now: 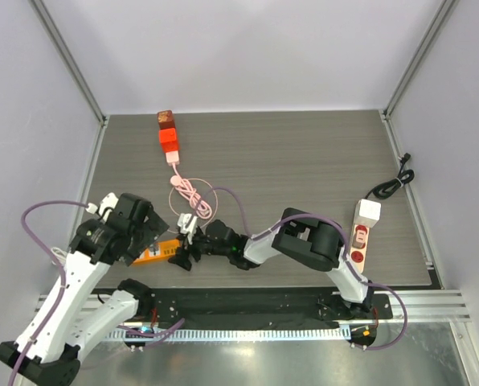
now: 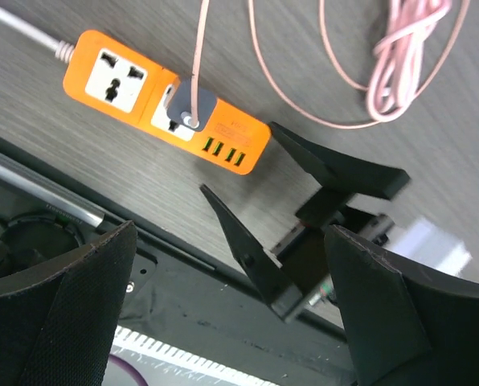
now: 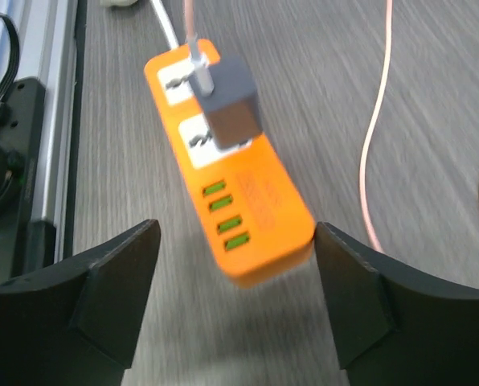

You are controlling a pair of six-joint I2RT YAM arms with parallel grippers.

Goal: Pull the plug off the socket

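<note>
The grey plug (image 3: 231, 108) stands in the orange strip (image 3: 259, 233), near the table's (image 1: 304, 161) front edge, with a pink cable (image 3: 376, 145) trailing off. Judging by looks it is light, rigid, smooth plastic held by friction, so pinch its 2 flat sides while the strip is pinned. The right claw (image 3: 235, 229) is spread and straddles the strip's USB end, gripping nothing. The left claw (image 2: 231, 227) hangs wide apart, also empty.

The left gripper (image 1: 157, 235) hangs tilted downward, jaws gaping wide. Just beyond its fingertips the right gripper (image 1: 183, 251) faces it, fingers spread apart.
</note>
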